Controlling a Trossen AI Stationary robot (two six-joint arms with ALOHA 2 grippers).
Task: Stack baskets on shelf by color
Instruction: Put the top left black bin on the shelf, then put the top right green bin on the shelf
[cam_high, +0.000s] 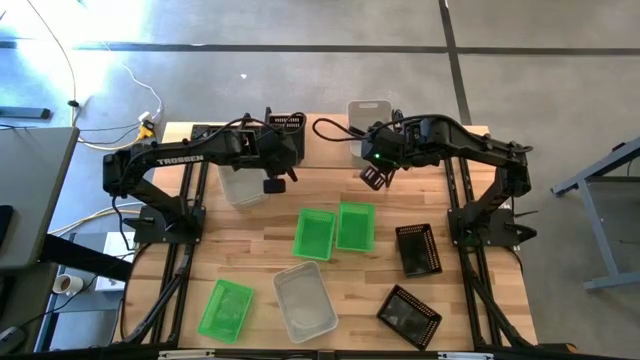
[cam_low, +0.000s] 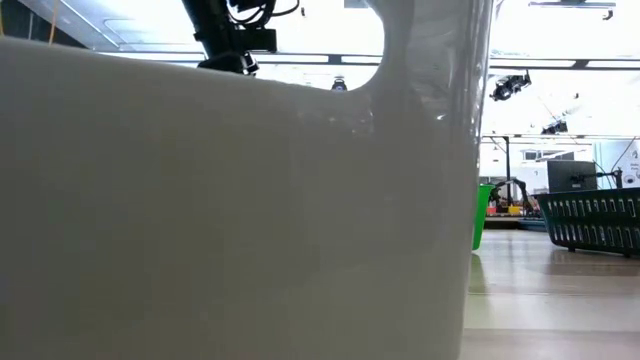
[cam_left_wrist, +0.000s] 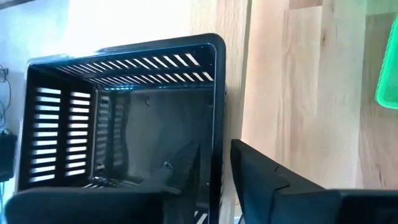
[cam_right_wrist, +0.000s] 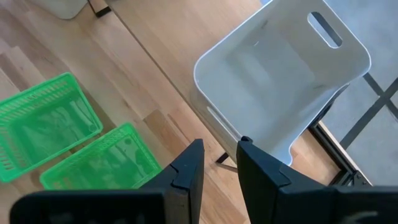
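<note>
Baskets (cam_high: 333, 228) scattered across the table (cam_high: 255, 250) front; shelf (cam_high: 320, 150) at the back, between the arms.

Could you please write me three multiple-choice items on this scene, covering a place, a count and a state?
1. Where does the lone green basket lie?
A) on the left arm's side of the table
B) on top of another green basket
C) on the floor

2. How many green baskets show from above?
A) one
B) three
C) five

3. The right hand is:
A) shut on a green basket
B) shut, holding nothing
C) open, holding nothing

Answers:
1 A, it lies alone on that side, apart from the green pair mid-table.
2 B, the lone one plus the pair.
3 C, a bare gap shows between its fingers.
</note>
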